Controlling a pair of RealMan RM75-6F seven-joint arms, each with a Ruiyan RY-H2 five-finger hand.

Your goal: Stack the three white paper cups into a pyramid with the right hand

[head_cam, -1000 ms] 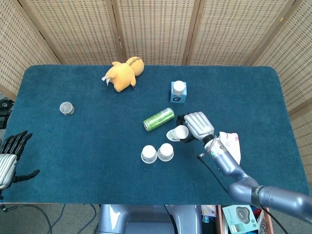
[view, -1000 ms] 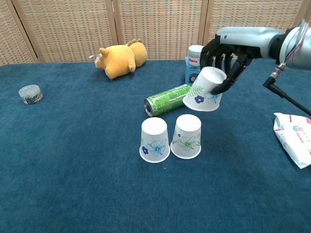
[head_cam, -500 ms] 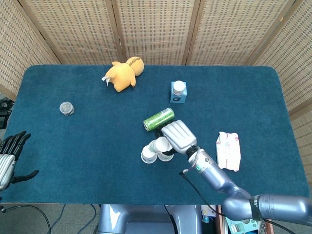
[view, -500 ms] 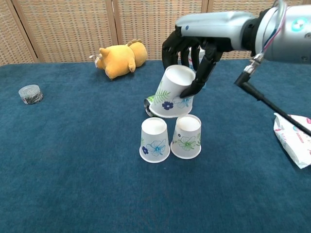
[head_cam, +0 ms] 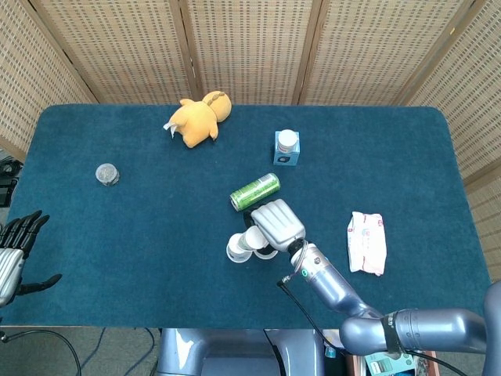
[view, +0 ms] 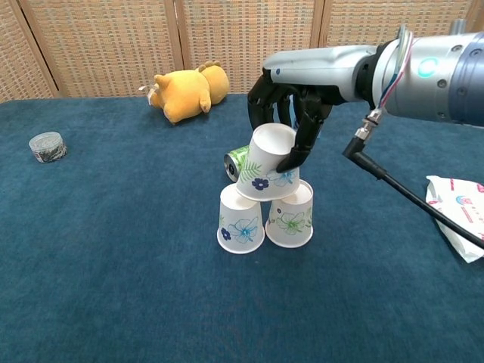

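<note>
The right hand point(view: 291, 113) grips the top cup point(view: 265, 163) from above, fingers curled over its upturned base. That cup tilts, its rim toward seven o'clock, held just above the two lower cups point(view: 241, 219) touching on the bench point(view: 113, 249). The left hand point(head_cam: 17, 247) idles, fingers spread, well away at nine o'clock.

Right hand gripping at table centre, left hand idle at the 8 o'clock edge.
The silver right arm point(view: 393, 68) reaches in from 5 o'clock; its black-fingered right hand point(view: 290, 106) curls down around a white paper cup with flower print point(view: 265, 162), tilted. The left hand point(head_cam: 17, 247) hangs off the table, fingers spread, holding nothing.
</note>
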